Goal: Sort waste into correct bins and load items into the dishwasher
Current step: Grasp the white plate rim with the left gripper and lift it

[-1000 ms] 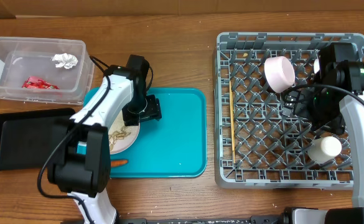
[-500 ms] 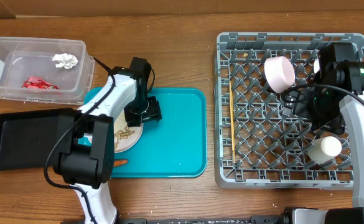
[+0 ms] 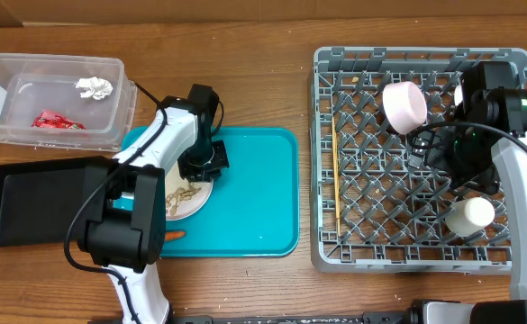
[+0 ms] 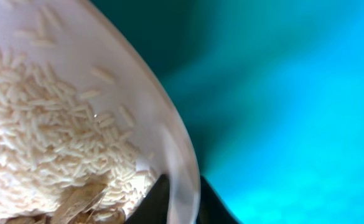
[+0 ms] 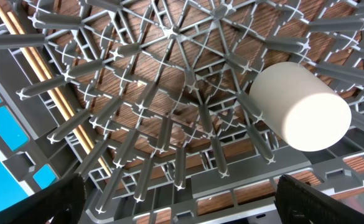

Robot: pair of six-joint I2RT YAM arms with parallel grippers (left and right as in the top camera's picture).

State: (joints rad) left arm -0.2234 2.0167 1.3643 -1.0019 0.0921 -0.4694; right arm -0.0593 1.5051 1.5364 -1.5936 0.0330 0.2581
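- Overhead looks straight down: tray (image 3: 254, 198) toward 9 o'clock, rack (image 3: 371, 207) toward 3.
- Left wrist, very near, shares plate (image 4: 138, 106) and tray.
- Right wrist, farther back, shares rack.

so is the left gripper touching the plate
Touching. The left wrist view shows the plate rim pinched between the dark fingers of the left gripper.

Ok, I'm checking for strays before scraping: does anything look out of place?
One thing: a small orange scrap lies loose on the teal tray, just off the plate, near the tray's front edge.
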